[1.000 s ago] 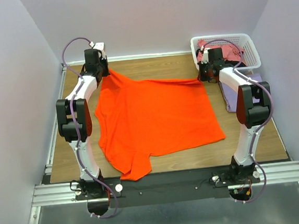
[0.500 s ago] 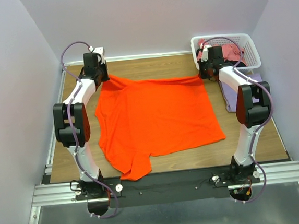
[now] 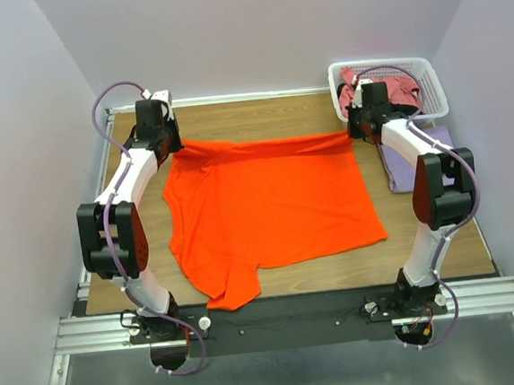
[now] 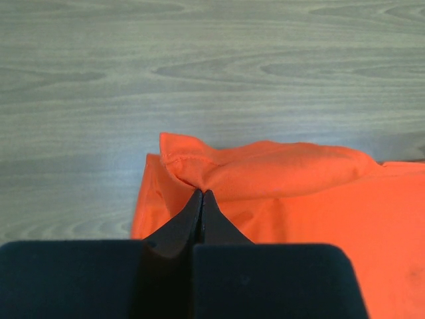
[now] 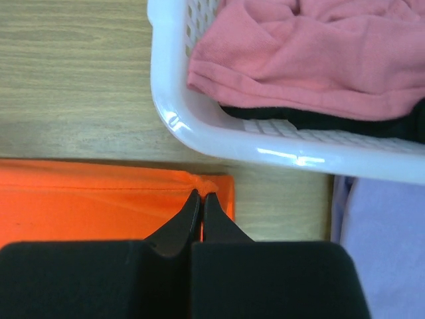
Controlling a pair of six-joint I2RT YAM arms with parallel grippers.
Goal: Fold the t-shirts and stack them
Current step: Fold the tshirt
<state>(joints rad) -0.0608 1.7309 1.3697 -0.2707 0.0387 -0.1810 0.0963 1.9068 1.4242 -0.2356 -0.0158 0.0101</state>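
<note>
Orange shirt (image 3: 272,209) lies spread on the table (image 3: 259,116), left of the basket (image 3: 381,63). Its far edge runs straight between the two grippers. Left gripper (image 4: 201,194) is clamped on the far corner away from the basket, and right gripper (image 5: 201,194) is clamped on the far corner just beside the basket. Pink shirt (image 5: 319,53) is inside the basket, on top of black cloth (image 5: 332,119). Lavender shirt (image 3: 403,166) is on the table, near side of the basket.

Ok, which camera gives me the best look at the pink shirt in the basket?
Right wrist: the pink shirt fills the upper frame, bunched over black cloth inside the white basket. Top external shows most of it, partly hidden by the right arm. Left wrist does not show it.
</note>
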